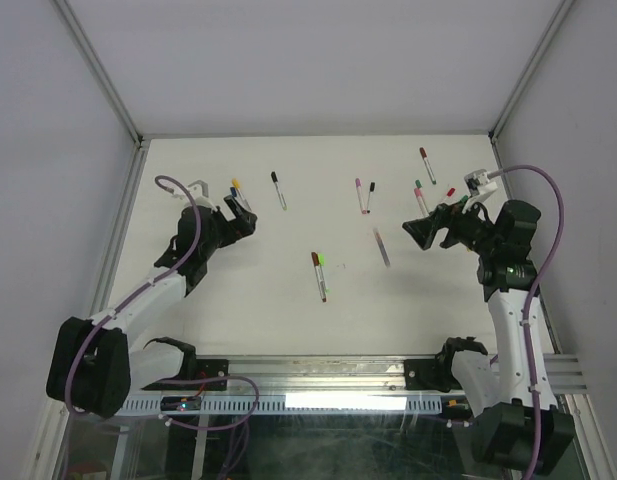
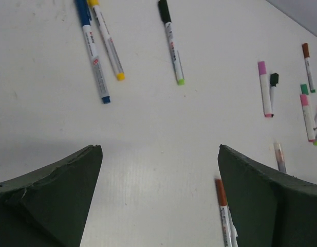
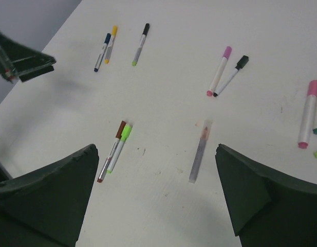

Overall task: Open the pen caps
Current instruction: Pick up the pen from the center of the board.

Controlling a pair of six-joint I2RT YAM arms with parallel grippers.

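I'm over a white table, matte and evenly lit. Pale grey walls box it in on three sides. Metal posts run up the back corners, and a metal rail lines the near edge.

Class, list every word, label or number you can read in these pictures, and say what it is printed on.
No text here is clear enough to quote.
Blue pen: red print along the barrel, too blurred to read.
Yellow pen: red print along the barrel, too blurred to read.
Black-capped pen: red print, too small to read.
Brown-capped pen: small print, blurred.
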